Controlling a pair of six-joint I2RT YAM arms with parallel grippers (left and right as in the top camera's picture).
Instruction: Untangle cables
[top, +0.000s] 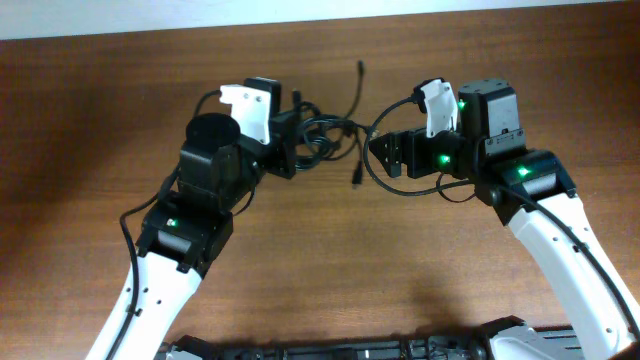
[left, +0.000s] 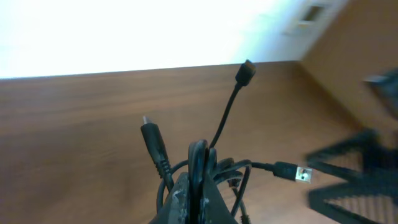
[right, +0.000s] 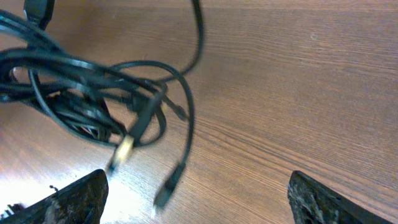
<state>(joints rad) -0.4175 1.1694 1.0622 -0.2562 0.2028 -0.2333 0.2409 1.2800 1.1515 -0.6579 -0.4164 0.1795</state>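
Closest to my left wrist camera, my left jaws are pinched shut on the cables (left: 198, 155). Several thin black loops are squeezed together in the narrow slot between them. The bunch hangs clear of the table (top: 320, 280).

My right jaws are spread wide with nothing gripped between them. Two cable ends show against the brown wood in the gap. They sit well above the table, just beside the tangle.

The tangle itself hangs between my two arms, over the far half of the table. From my right wrist camera it is a loose nest of crossing loops. Two ends trail out of it toward me: a silver-tipped plug (right: 124, 148) and a small dark plug (right: 166, 186).

Farther off, a tall plug (left: 247, 70) rises above the bunch on a stiff curve of cord. A stubby plug (left: 149, 132) stands beside it.

I judge the step in hand to be drawing out one free end. To do it well, my left jaws should only anchor the bunch. My right jaws should close on the cord just behind the silver-tipped plug, as it lies nearest and looks least buried. I would then pull slowly away from the left arm, along the line of the cord. If the loops tighten, I should slacken and try another end.
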